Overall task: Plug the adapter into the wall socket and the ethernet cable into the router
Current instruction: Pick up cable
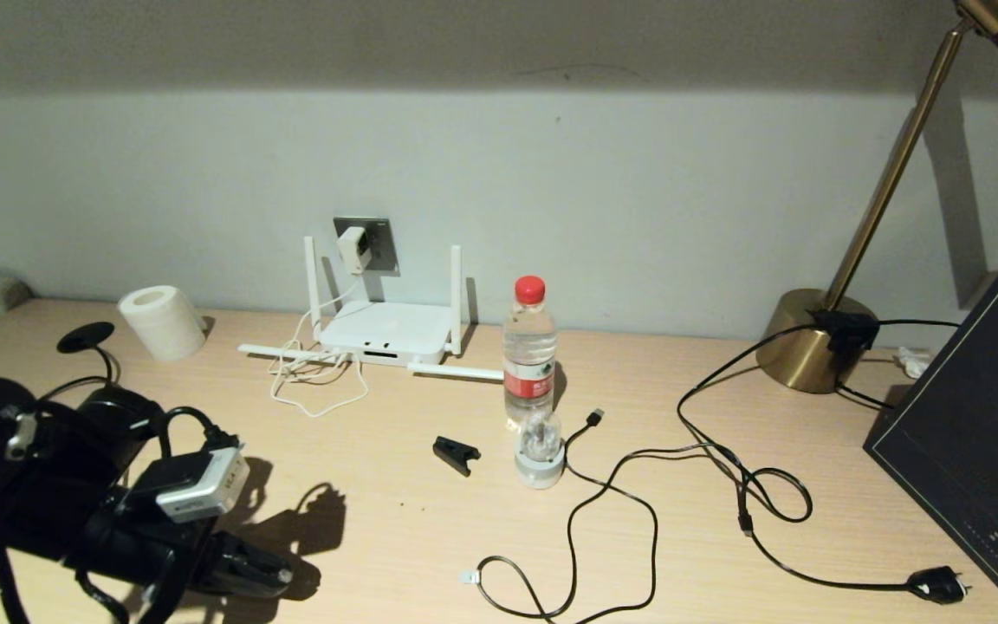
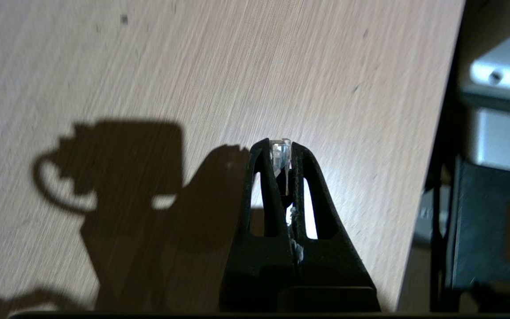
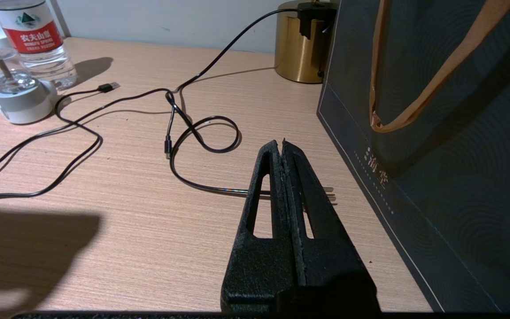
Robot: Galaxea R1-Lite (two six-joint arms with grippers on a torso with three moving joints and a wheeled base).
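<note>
My left gripper [image 1: 285, 574] hangs low over the near left of the table. It is shut on the clear-tipped plug of the ethernet cable [image 2: 280, 156], which pokes out between the fingertips of that gripper [image 2: 280, 144]. The cable's round black disc end [image 1: 86, 336] lies at the far left. The white router [image 1: 382, 334] rests against the back wall with its antennas spread. Above it the white adapter [image 1: 352, 247] sits in the grey wall socket [image 1: 375, 238], its thin cord looping down to the router. My right gripper [image 3: 281, 142] is shut on nothing at the right side.
A water bottle [image 1: 529, 351], a small glass-domed gadget [image 1: 540, 451] and a black clip [image 1: 456, 454] stand mid-table. A paper roll [image 1: 161, 322] lies back left. Black USB cable [image 1: 612, 494] and lamp cord [image 1: 941, 585] sprawl right, beside the brass lamp base [image 1: 811, 342] and dark bag [image 1: 975, 416].
</note>
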